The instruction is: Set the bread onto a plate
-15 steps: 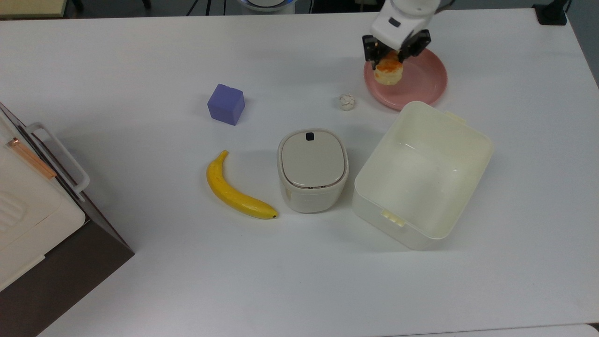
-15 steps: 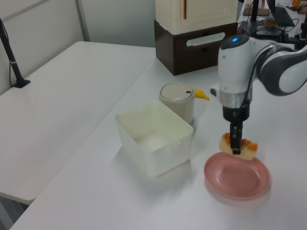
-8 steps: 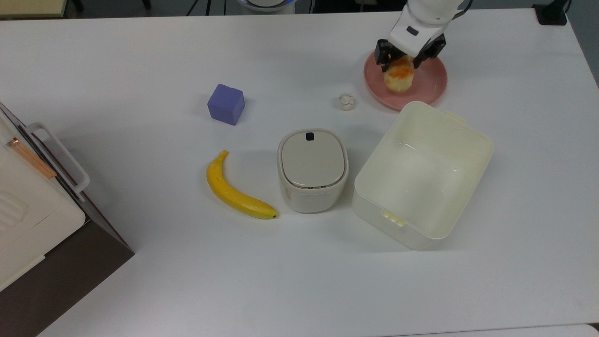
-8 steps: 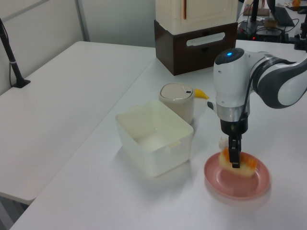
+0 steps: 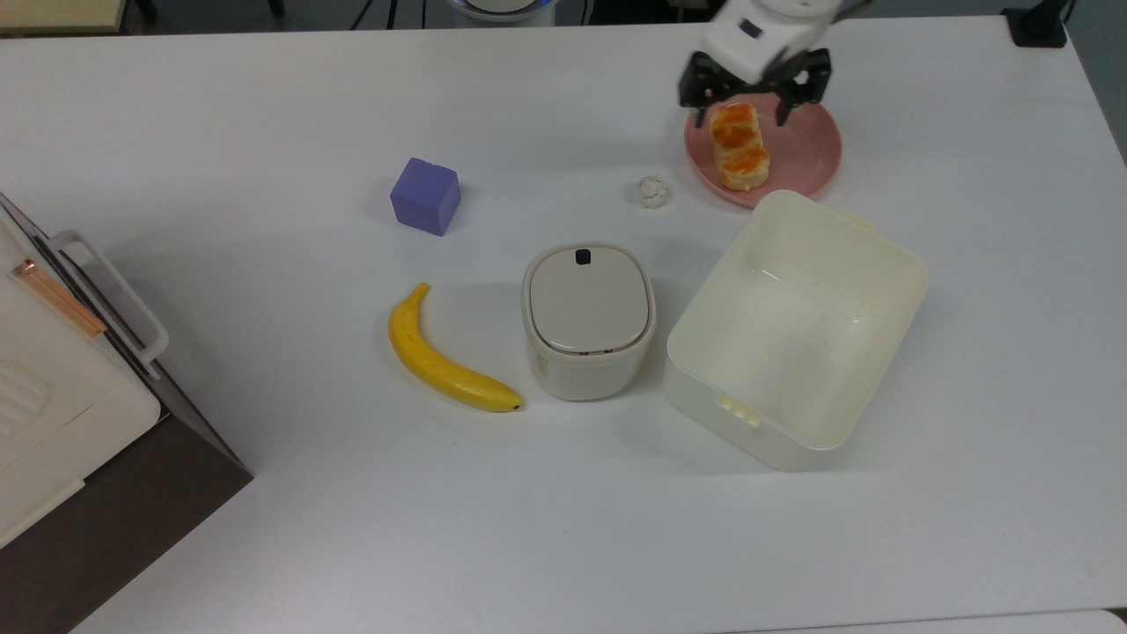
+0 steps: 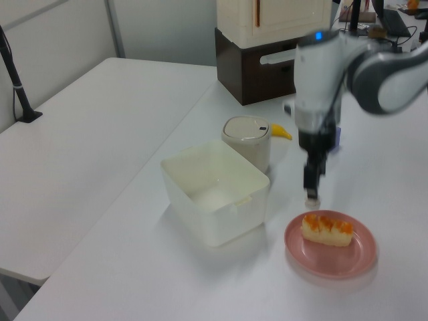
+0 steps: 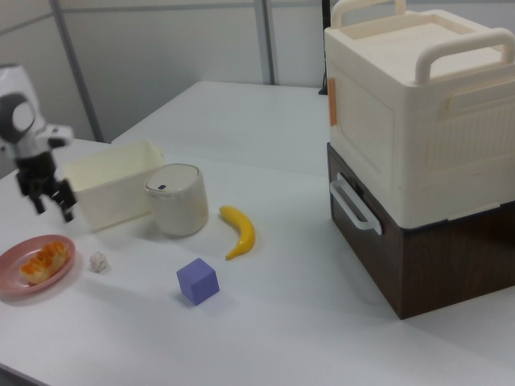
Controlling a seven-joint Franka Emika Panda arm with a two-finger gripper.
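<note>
Hovering above the plate [image 5: 797,145], seemingly clear of the bread [image 5: 740,147], the fingers [image 5: 700,84] hang spread, pointing down.

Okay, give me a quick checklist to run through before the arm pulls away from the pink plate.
1. Bread lying on the plate, inside the rim: ok.
2. Gripper open and apart from the bread: ok.
3. Gripper lifted above the plate, as the left view shows: ok.
4. Bread settled flat, glazed top up: ok.
5. Cream tub close beside the plate, not touching the gripper: ok.
6. Small white ball on the table, off the plate: ok.
</note>
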